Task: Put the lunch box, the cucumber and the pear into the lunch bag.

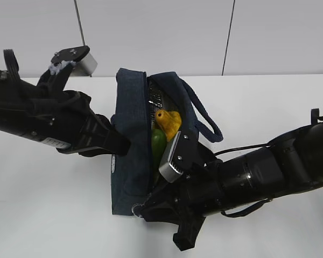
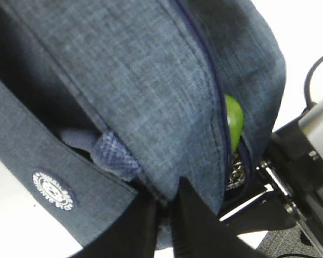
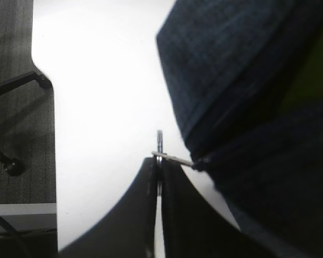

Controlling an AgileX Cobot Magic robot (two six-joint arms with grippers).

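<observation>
While the navy lunch bag (image 1: 130, 145) lies unzipped mid-table, yellow pear (image 1: 169, 123) and green cucumber (image 1: 158, 144) show inside. Left gripper (image 2: 164, 215) pinches fabric at 9 o'clock; right gripper (image 3: 159, 174) is clamped on the ring pull (image 3: 160, 145) at 6 o'clock.

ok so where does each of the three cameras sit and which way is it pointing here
Exterior view: raised, in front, looking down at a slant at the lunch bag holding the pear and cucumber; both arms show.
Left wrist view: on the left arm, close against the bag's fabric; left pincer shut on it.
Right wrist view: on the right arm, low, facing the bag's end; right pincer shut on the ring pull.
Shared: the bag in all three; the cucumber in the exterior and left wrist views.
</observation>
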